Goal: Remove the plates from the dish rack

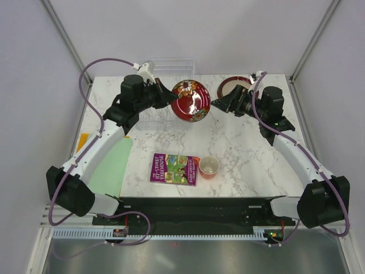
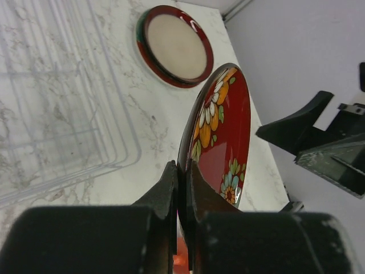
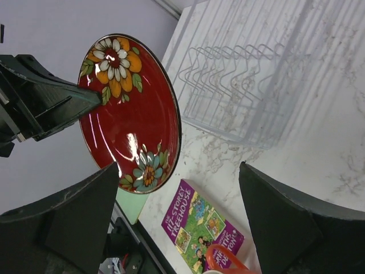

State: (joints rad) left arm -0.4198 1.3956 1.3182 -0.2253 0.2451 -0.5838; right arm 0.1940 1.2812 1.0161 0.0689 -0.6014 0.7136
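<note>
My left gripper (image 1: 171,97) is shut on the rim of the small red flower-patterned plate (image 1: 191,101) and holds it on edge in the air, right of the clear dish rack (image 1: 162,71). The left wrist view shows the jaws (image 2: 182,177) pinching the plate (image 2: 225,125). My right gripper (image 1: 219,104) is open, just right of this plate and apart from it. The plate (image 3: 128,114) stands beyond the left finger of the gripper (image 3: 178,171). A cream-centred red-rimmed plate (image 1: 232,87) lies flat at the back right (image 2: 174,45), a teal edge under it. The rack (image 3: 239,91) shows no plates.
A purple book (image 1: 174,169) and an orange cup (image 1: 209,166) lie near the front middle. A green mat (image 1: 111,165) lies at the front left. The enclosure walls stand close behind the rack and at both sides.
</note>
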